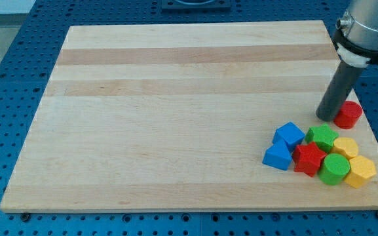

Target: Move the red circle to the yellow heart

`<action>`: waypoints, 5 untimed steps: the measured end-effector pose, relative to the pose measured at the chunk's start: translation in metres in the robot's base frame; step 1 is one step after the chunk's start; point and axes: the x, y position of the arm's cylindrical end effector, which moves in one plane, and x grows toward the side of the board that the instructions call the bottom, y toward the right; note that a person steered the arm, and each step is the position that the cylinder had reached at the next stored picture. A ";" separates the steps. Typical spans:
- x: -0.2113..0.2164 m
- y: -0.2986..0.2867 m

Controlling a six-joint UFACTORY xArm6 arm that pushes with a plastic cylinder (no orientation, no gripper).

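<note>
The red circle (348,114) lies near the board's right edge, at the view's right. My tip (324,117) rests on the board just left of it, touching or almost touching its left side. The yellow heart (345,147) sits below the red circle, in a cluster of blocks at the lower right. A small gap of bare board separates the red circle from the cluster.
The cluster holds two blue blocks (288,135) (278,157), a red star (308,159), a green block (321,137), a green circle (334,169) and a yellow hexagon (360,172). The wooden board (175,118) lies on a blue perforated table.
</note>
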 end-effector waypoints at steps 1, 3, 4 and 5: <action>-0.062 0.008; -0.073 0.056; -0.050 0.056; -0.034 0.056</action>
